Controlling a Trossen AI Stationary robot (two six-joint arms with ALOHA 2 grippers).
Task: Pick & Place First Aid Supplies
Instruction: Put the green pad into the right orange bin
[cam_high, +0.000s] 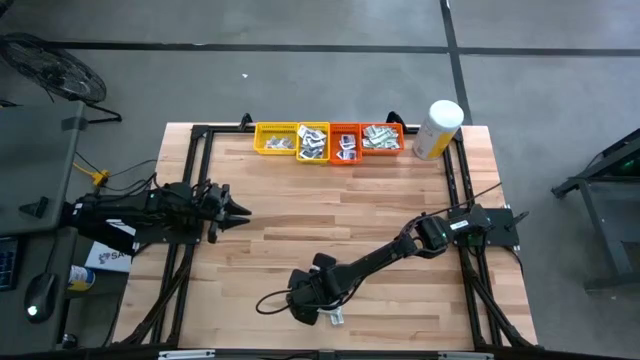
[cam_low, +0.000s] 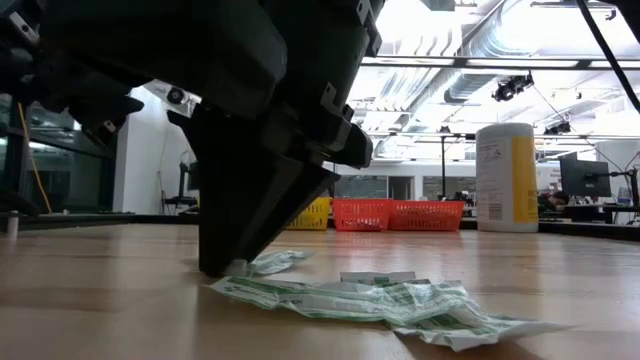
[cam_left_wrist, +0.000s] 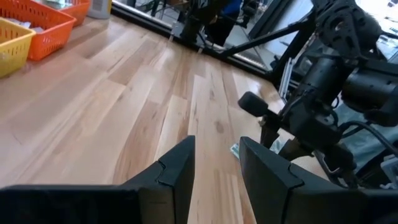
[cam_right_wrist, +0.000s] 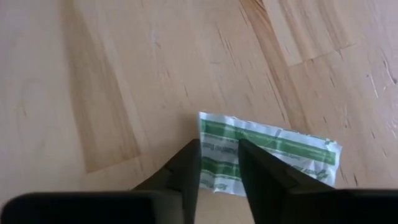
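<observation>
Several white-and-green first aid packets (cam_low: 380, 298) lie in a loose heap on the wooden table near its front edge (cam_high: 336, 318). My right gripper (cam_right_wrist: 219, 144) points steeply down at one strip packet (cam_right_wrist: 273, 149) that lies flat. Its fingers stand a little apart, with the strip's end (cam_right_wrist: 217, 155) in the gap. In the low view its fingertips (cam_low: 215, 266) are down at the table top beside the heap. My left gripper (cam_high: 240, 210) waits at the table's left side, open with nothing between its fingers (cam_left_wrist: 217, 155). My right gripper comes at the strip packet from above, slanting, with its fingers across the strip near one end (cam_right_wrist: 217, 155). One finger (cam_right_wrist: 258, 168) stands over the strip and the other (cam_right_wrist: 186, 165) at the end's edge. The strip lies flat on the table. I cannot tell whether the fingers touch it.
Yellow and orange trays (cam_high: 330, 141) holding packets stand in a row at the far edge, with a tall white-and-yellow canister (cam_high: 437, 128) to their right. A black frame rail (cam_high: 200, 180) runs around the table. Bare wood lies between the trays and the heap.
</observation>
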